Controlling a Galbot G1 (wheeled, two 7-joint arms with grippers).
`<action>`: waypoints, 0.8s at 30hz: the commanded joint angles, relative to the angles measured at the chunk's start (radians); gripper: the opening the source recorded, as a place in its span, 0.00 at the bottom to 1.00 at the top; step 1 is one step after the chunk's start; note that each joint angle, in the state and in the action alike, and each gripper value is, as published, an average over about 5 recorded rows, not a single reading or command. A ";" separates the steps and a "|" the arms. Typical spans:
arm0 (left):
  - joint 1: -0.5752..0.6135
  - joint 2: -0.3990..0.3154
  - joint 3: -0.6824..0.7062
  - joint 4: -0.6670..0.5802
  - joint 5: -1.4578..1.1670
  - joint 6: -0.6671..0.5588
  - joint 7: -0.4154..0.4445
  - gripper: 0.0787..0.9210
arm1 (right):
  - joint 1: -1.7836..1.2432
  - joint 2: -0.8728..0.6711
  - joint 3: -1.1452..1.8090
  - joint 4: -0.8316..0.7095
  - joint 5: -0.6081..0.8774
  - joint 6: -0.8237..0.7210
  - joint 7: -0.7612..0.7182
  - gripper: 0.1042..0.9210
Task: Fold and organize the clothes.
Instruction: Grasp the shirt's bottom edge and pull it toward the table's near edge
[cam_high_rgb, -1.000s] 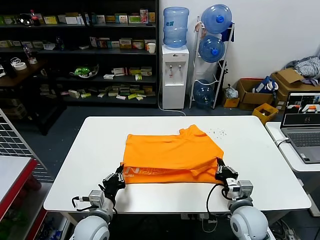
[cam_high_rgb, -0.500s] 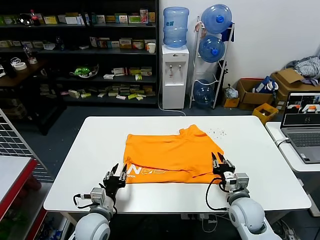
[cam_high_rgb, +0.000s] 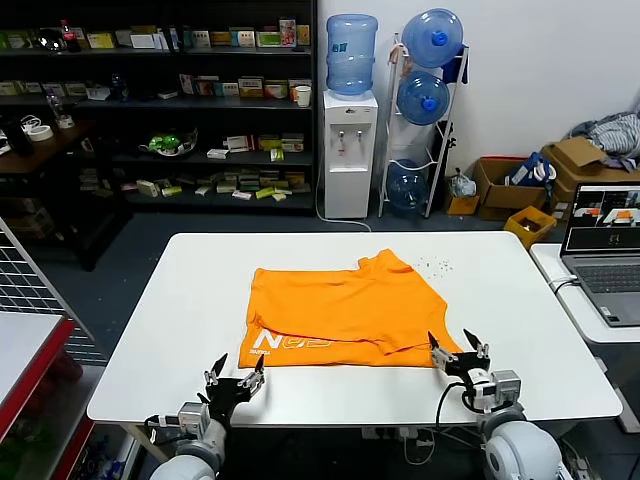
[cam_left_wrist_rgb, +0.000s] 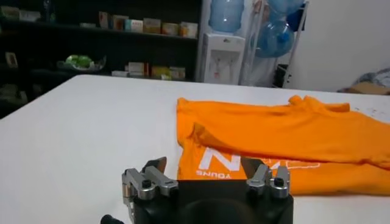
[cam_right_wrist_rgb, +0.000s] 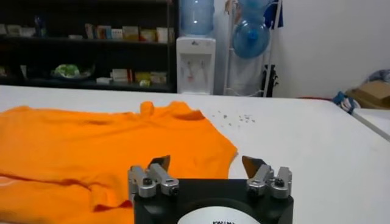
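Note:
The orange T-shirt (cam_high_rgb: 345, 312) lies folded once on the white table (cam_high_rgb: 520, 290), its near band turned over so white lettering shows at the near left corner (cam_high_rgb: 285, 342). My left gripper (cam_high_rgb: 236, 375) is open and empty just in front of that corner, off the cloth. My right gripper (cam_high_rgb: 457, 348) is open and empty by the shirt's near right corner. In the left wrist view my left gripper (cam_left_wrist_rgb: 205, 165) faces the shirt's lettering (cam_left_wrist_rgb: 244, 159). In the right wrist view my right gripper (cam_right_wrist_rgb: 207, 163) is before the shirt's right edge (cam_right_wrist_rgb: 122, 152).
A laptop (cam_high_rgb: 605, 250) sits on a side table at the right. A wire rack (cam_high_rgb: 30, 290) stands at the left. Shelves, a water dispenser (cam_high_rgb: 348, 150) and boxes stand behind the table. Bare tabletop lies left and right of the shirt.
Both grippers let go of the shirt's near edge, opened, and drew back toward me off the cloth. The turned-over band now lies flat with the lettering showing.

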 joint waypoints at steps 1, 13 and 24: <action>-0.029 -0.023 -0.008 0.102 -0.010 -0.009 0.042 0.88 | -0.041 -0.023 0.025 -0.015 0.054 -0.033 -0.025 0.88; -0.104 -0.019 0.002 0.149 -0.039 0.030 0.036 0.88 | -0.015 0.001 0.000 -0.032 0.075 -0.075 -0.007 0.88; -0.105 -0.020 0.011 0.140 -0.038 0.031 0.029 0.82 | -0.014 0.007 -0.007 -0.029 0.074 -0.078 0.002 0.61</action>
